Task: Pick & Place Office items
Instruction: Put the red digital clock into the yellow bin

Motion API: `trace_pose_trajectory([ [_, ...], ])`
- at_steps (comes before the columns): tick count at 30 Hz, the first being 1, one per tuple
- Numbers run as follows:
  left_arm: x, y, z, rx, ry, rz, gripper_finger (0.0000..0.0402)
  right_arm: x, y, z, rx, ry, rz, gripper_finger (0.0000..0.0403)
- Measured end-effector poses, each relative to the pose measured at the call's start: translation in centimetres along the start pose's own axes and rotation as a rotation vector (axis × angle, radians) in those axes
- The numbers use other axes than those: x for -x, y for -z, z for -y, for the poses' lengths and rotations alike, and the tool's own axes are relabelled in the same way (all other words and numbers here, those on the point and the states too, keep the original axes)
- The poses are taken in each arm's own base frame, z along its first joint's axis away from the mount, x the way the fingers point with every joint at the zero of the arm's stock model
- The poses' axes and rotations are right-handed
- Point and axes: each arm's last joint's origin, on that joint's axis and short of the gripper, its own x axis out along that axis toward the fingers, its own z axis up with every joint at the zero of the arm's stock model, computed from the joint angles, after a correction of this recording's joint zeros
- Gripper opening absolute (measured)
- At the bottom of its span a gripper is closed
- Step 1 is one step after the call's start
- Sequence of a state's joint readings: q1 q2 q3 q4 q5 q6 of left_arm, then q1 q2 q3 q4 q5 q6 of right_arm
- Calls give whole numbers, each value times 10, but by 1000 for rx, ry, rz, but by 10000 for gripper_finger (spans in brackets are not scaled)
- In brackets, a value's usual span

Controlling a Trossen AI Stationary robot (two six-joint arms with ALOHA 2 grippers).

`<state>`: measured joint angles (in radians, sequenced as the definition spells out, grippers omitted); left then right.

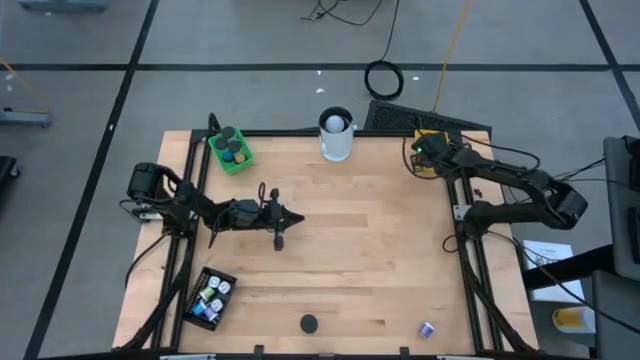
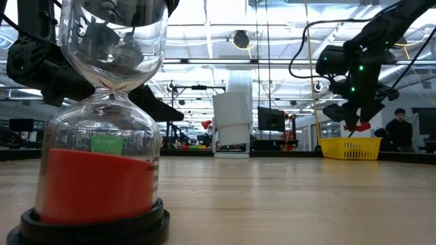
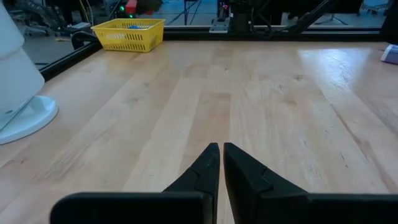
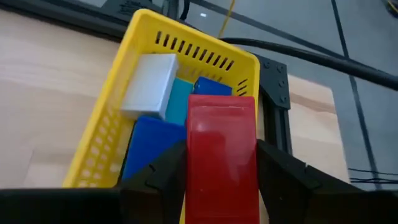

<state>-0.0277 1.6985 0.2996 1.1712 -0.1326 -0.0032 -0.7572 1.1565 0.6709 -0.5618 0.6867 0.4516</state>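
Observation:
My right gripper (image 1: 430, 150) hangs over the yellow tray (image 1: 424, 165) at the table's far right corner, shut on a red block (image 4: 221, 155). In the low view the block (image 2: 359, 126) shows just above the tray (image 2: 351, 147). Inside the tray lie a white block (image 4: 149, 84) and blue blocks (image 4: 149, 140). My left gripper (image 1: 281, 228) waits shut and low over the table's left middle, its fingers (image 3: 208, 171) together with nothing between them. A small white-and-blue piece (image 1: 427, 329) lies near the front edge. My right gripper pinches the red block's two long sides (image 4: 189, 168) between its two fingers (image 4: 163, 171). The fingers slant down from above and lie along the block, whose free end juts out past them. The block hangs clear above the yellow tray.
A tall white cup (image 1: 337, 135) stands at the far middle and a green tray (image 1: 230, 150) with dark caps at the far left. A black tray (image 1: 208, 298) with small pieces sits front left. An hourglass with red sand (image 2: 102, 136) stands at the front edge.

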Motion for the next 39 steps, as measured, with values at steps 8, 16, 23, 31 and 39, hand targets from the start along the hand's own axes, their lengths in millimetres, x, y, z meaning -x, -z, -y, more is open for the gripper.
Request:
trace_pose_trajectory([
  [8,0,0,0,1,-2,0,31,-14,6,0,-56,17,74,156],
  [16,0,0,0,2,-2,0,31,-20,8,-3,-70,32,89,156],
  [23,0,0,0,2,-2,0,31,-31,15,-8,-29,90,31,159],
  [31,0,0,0,2,-2,0,31,-36,18,-11,-21,114,17,168],
  [39,0,0,0,2,-2,0,31,-36,18,-11,-18,113,14,204],
])
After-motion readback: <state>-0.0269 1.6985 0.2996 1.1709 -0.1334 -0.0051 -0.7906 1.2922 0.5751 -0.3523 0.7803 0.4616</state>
